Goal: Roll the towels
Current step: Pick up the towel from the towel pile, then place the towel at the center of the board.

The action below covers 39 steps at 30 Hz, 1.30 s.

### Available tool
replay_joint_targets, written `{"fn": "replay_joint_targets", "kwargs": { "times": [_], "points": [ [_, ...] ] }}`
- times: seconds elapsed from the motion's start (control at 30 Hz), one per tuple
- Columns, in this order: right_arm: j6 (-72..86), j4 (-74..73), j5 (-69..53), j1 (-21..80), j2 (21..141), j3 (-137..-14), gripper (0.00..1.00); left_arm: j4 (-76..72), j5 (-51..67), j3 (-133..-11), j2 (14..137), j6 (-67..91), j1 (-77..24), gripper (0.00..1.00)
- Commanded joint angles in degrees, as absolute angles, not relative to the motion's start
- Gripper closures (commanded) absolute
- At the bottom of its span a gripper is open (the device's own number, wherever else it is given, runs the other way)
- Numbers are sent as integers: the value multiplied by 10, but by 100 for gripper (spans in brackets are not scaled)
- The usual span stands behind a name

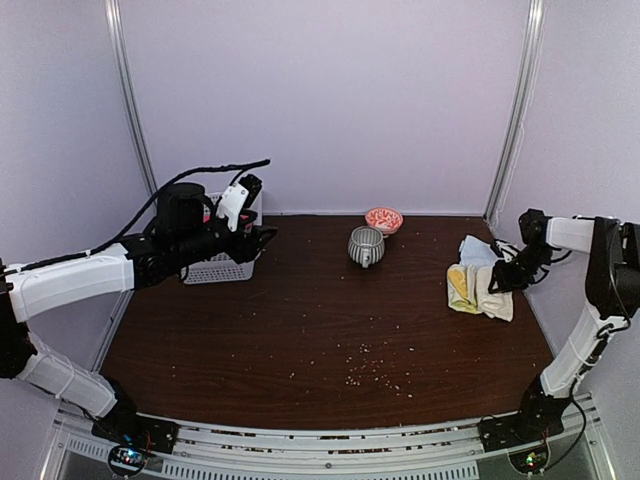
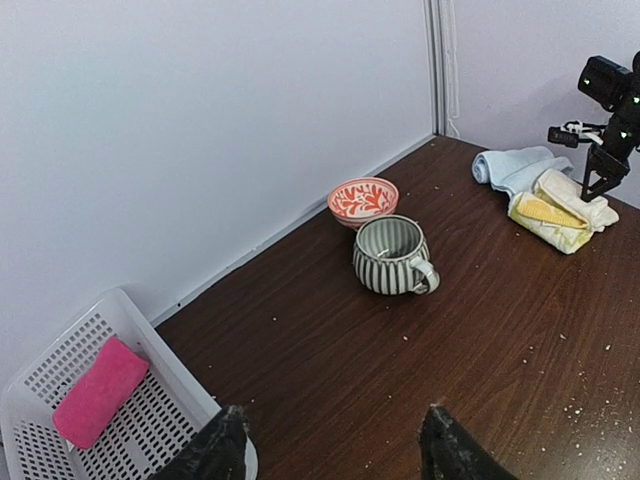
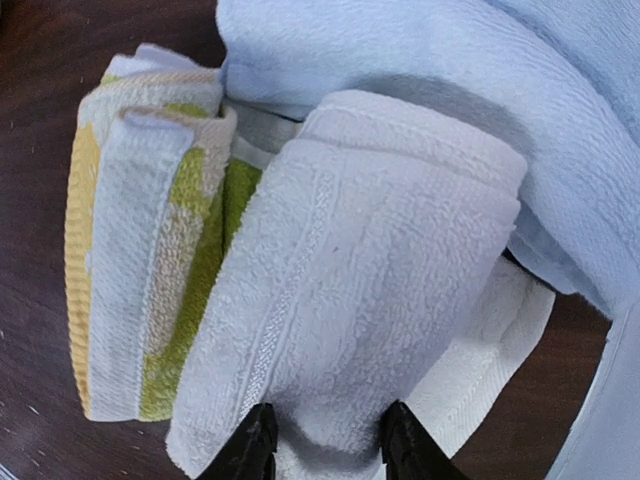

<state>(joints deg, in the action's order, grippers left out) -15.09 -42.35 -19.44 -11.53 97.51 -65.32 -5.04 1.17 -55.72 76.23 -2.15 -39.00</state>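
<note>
Plainly the cream towel point(image 3: 340, 280), folded at the right of the counter point(image 1: 320, 330) between the yellow towel point(image 3: 130, 270) and the blue towel point(image 3: 450, 60), is light, soft and squashy, best held across the thick of the fold. The right tool point(image 3: 325, 445) straddles its near end, though I cannot tell whether it pinches. The pink towel point(image 2: 100, 392) lies in the basket point(image 2: 70, 345) with the left tool point(image 2: 335, 450) spread and empty nearby; no writing can be read.
</note>
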Motion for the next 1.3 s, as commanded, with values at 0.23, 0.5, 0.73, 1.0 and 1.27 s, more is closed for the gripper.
{"fn": "replay_joint_targets", "kwargs": {
  "times": [0.23,0.5,0.73,1.0,1.27],
  "points": [
    [-142,-460,-188,-114,856,-690,100,-52,-5,-574,758,-41,-394,40],
    [-144,-501,-371,-36,741,-836,100,-53,-33,-575,777,-58,-394,40],
    [-273,-610,-399,218,835,-902,100,-27,-73,-601,790,-63,-394,41],
    [-233,-483,-360,256,826,-871,88,-21,-118,-600,747,-54,-394,39],
    [-234,-378,-268,259,830,-657,49,11,-63,-599,752,0,-395,42]
  ]
}}
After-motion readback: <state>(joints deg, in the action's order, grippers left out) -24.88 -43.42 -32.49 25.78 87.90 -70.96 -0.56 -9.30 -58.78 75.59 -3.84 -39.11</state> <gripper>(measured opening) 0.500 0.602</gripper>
